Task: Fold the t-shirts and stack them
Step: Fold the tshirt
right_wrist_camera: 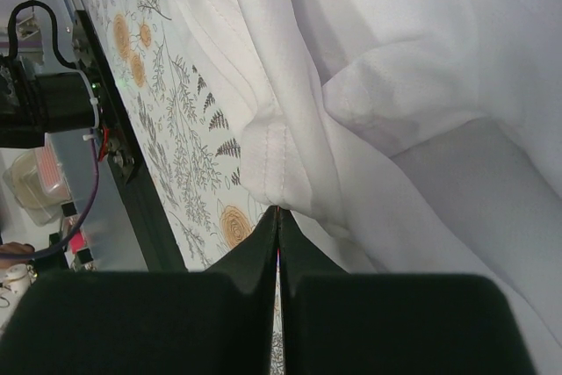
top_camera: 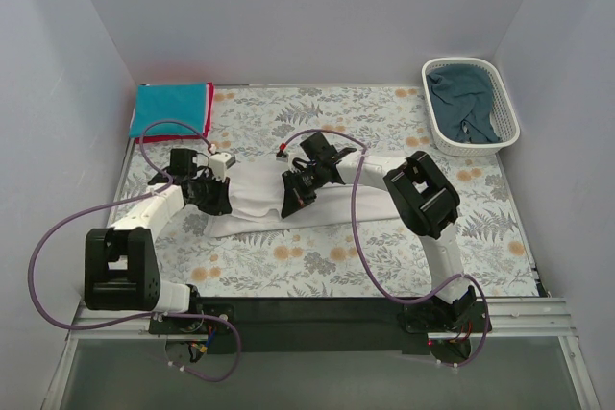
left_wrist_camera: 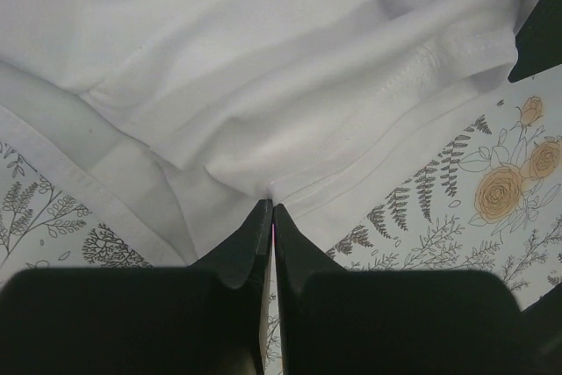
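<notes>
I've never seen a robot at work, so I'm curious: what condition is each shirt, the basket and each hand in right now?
white t-shirt: rumpled, layered, mid-table
teal t-shirt: folded, top of the pile
red t-shirt: under the teal, edges showing
basket: upright
dark blue-teal t-shirt: crumpled in basket
left hand: shut on white t-shirt
right hand: shut on white t-shirt

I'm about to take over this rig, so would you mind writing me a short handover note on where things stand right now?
Left gripper: shut, pinching a hem of the white t-shirt.
Right gripper: shut on another edge of it.
The shirt lies rumpled between the two grippers.
Done: teal t-shirt folded, lying on the red t-shirt in the far-left corner.
Left: finish folding the white one and stack it; the dark t-shirt sits crumpled in the basket.
</notes>
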`<move>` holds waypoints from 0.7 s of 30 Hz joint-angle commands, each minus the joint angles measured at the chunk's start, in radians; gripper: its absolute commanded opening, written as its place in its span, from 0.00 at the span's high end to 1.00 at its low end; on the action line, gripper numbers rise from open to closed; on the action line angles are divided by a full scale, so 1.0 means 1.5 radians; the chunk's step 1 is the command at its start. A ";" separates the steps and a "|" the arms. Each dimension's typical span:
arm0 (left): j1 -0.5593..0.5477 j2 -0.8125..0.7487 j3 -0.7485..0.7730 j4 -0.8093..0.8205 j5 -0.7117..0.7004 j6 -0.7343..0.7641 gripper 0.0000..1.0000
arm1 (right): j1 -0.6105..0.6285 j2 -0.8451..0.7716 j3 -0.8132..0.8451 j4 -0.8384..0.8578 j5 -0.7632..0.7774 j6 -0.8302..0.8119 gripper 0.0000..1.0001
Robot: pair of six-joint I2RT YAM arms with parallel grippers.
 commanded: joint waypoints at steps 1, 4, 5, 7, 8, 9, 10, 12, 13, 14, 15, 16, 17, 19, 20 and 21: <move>-0.003 -0.020 0.034 -0.007 0.000 0.002 1.00 | -0.011 -0.039 0.024 0.014 -0.021 -0.013 0.99; -0.003 -0.006 0.059 -0.008 0.011 -0.008 1.00 | -0.026 -0.046 0.023 0.014 -0.028 -0.013 0.99; -0.003 -0.001 0.078 -0.010 0.015 -0.010 1.00 | -0.029 -0.049 0.022 0.015 -0.029 -0.013 0.99; -0.003 0.012 0.096 -0.010 0.022 -0.018 1.00 | -0.040 -0.053 0.018 0.015 -0.033 -0.016 0.99; -0.003 0.027 0.105 -0.010 0.025 -0.024 1.00 | -0.043 -0.057 0.015 0.015 -0.034 -0.017 0.97; -0.003 0.035 0.126 -0.012 0.027 -0.024 1.00 | -0.048 -0.061 0.010 0.014 -0.042 -0.021 0.94; -0.003 0.042 0.135 -0.012 0.032 -0.029 1.00 | -0.059 -0.067 -0.004 0.014 -0.046 -0.025 0.90; -0.003 0.070 0.167 -0.011 0.033 -0.039 1.00 | -0.072 -0.085 -0.021 0.014 -0.046 -0.037 0.89; -0.003 0.078 0.177 -0.011 0.037 -0.040 1.00 | -0.085 -0.090 -0.044 0.013 -0.047 -0.040 0.89; -0.003 0.089 0.187 -0.007 0.038 -0.044 1.00 | -0.091 -0.103 -0.055 0.013 -0.047 -0.049 0.90; -0.003 0.107 0.204 -0.005 0.039 -0.052 1.00 | -0.098 -0.109 -0.065 0.010 -0.040 -0.055 0.90; -0.003 0.119 0.215 -0.004 0.040 -0.054 1.00 | -0.108 -0.113 -0.074 -0.006 -0.035 -0.066 0.92; -0.003 0.129 0.223 0.003 0.040 -0.059 1.00 | -0.114 -0.119 -0.085 -0.018 -0.031 -0.080 0.93; -0.003 0.155 0.243 0.013 0.037 -0.068 1.00 | -0.122 -0.121 -0.090 -0.064 -0.006 -0.128 0.98; -0.003 0.162 0.249 0.019 0.037 -0.072 1.00 | -0.124 -0.126 -0.098 -0.075 0.004 -0.142 0.99; -0.003 0.175 0.255 0.025 0.035 -0.081 1.00 | -0.126 -0.129 -0.103 -0.083 0.018 -0.165 0.99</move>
